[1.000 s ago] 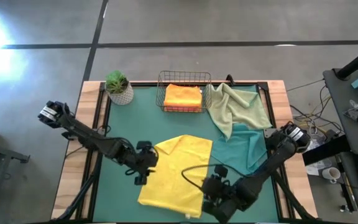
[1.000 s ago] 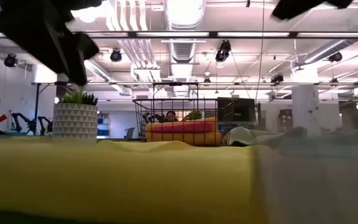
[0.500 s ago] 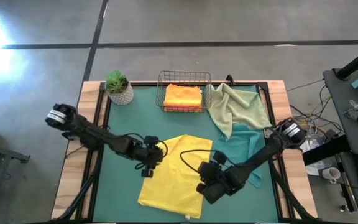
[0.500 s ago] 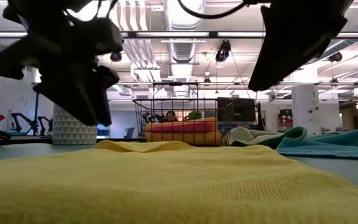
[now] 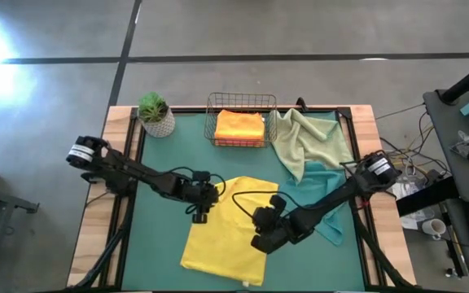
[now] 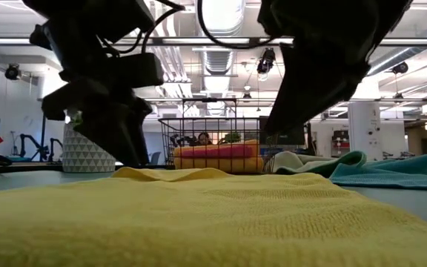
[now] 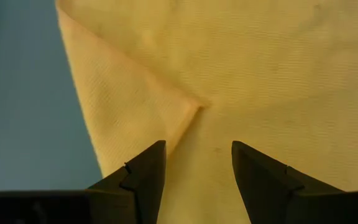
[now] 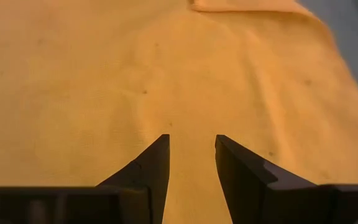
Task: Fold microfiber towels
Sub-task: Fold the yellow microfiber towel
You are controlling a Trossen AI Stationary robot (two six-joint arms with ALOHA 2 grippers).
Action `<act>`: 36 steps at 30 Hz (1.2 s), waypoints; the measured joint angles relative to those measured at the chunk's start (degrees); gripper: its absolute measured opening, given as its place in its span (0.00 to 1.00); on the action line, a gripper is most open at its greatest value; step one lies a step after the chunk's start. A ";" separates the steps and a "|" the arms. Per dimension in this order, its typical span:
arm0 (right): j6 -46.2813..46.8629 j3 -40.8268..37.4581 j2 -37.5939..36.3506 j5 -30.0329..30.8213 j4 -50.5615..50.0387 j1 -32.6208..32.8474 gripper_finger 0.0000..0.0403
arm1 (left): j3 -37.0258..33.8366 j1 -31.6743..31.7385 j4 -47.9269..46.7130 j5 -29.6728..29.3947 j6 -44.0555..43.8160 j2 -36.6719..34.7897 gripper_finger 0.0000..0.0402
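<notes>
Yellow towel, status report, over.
Left gripper open over yellow towel's left edge. Right gripper open above its right side. Towel flat, one corner turned over. Nothing in the way.

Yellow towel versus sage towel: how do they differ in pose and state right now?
The yellow towel lies spread fairly flat at the mat's front, one corner turned over; the sage towel sits crumpled in loose folds at the back right. Both claws, left and right, hang open at the yellow towel; none is near the sage towel. The sage towel overlaps the teal towel; the yellow lies alone. Both are unfolded.
</notes>
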 joint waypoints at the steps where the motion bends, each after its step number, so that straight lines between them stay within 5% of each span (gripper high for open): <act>1: -0.50 -1.02 0.00 -0.25 2.16 -0.28 0.30 | 0.01 0.33 0.14 -0.03 0.03 0.00 0.42; 6: -1.72 -4.70 0.02 -0.37 9.29 -1.68 0.30 | -0.04 1.95 0.44 -2.63 1.54 0.04 0.42; 28: -3.38 -7.22 0.02 -2.86 12.40 -2.21 0.30 | 0.00 2.71 -0.10 -2.77 15.62 2.78 0.42; 36: -3.38 -7.22 0.04 -3.74 12.68 -2.21 0.30 | 0.30 3.11 -0.14 -9.18 15.91 2.87 0.42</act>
